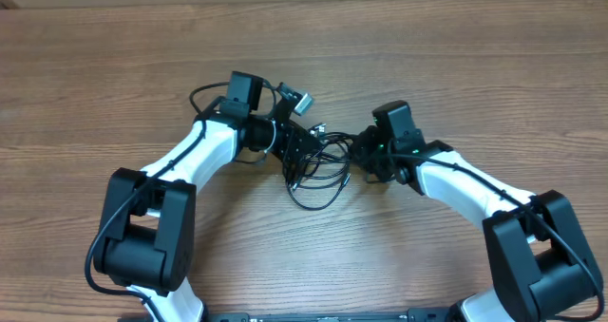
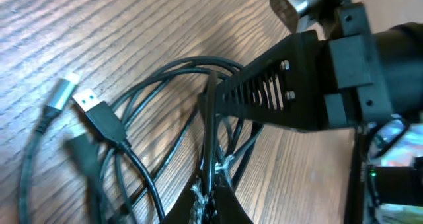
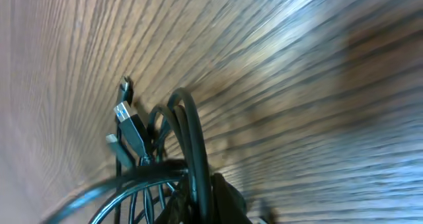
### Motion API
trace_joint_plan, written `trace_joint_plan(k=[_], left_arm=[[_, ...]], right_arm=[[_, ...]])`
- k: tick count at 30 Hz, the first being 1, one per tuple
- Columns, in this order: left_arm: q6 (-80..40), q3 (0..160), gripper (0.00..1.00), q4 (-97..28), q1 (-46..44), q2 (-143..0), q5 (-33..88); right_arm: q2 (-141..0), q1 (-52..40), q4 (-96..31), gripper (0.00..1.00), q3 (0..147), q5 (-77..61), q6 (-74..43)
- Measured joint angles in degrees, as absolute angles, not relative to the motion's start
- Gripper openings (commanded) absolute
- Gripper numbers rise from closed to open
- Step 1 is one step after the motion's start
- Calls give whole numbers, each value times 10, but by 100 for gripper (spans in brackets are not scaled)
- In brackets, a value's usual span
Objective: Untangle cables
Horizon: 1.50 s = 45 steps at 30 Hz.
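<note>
A tangle of thin black cables (image 1: 323, 170) lies on the wooden table between my two arms. My left gripper (image 1: 299, 161) is shut on a cable strand (image 2: 210, 138) at the tangle's left side. Loose USB plugs (image 2: 99, 118), one silver-tipped (image 2: 61, 92), lie to the left in the left wrist view. My right gripper (image 1: 366, 159) is shut on looped cable strands (image 3: 192, 145) at the tangle's right side. Plug ends (image 3: 129, 128) show beyond the loops in the right wrist view. The other gripper's black finger (image 2: 277, 85) crosses the left wrist view.
The wooden table (image 1: 456, 66) stretches all round the tangle. A small silver-grey connector (image 1: 302, 102) is mounted on the left wrist. Both white arm links reach in from the front corners.
</note>
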State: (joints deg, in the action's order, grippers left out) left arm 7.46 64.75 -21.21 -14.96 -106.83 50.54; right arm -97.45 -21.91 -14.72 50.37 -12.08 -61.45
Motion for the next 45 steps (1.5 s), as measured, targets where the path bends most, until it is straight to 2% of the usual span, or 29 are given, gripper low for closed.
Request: trace_joint_plan(k=[8, 14, 21, 30, 31, 34, 38, 41, 45], left_arm=[[70, 648, 4, -214, -77, -1014, 582], [61, 648, 4, -221, -72, -922, 585], [59, 649, 4, -299, -124, -912, 485], [59, 649, 4, -300, -219, -948, 410], [59, 649, 7, -298, -226, -955, 402], [55, 649, 22, -290, -237, -976, 388], [43, 649, 30, -270, -242, -995, 379], [34, 649, 39, -257, -241, -998, 376], [30, 649, 40, -246, -241, -998, 377]], right_arm=[[-888, -194, -173, 4, 503, -137, -540], [-838, -196, -173, 4, 503, -148, -509], [-837, -200, -180, 4, 503, -181, -440], [-837, -200, -203, 4, 503, -185, -400], [-837, -200, -206, 4, 503, -186, -399], [-837, -203, -206, 4, 503, -187, -396], [-837, -210, -206, 4, 503, -187, -394], [-837, -221, -204, 4, 503, -184, -392], [-837, -229, -204, 4, 503, -177, -390]])
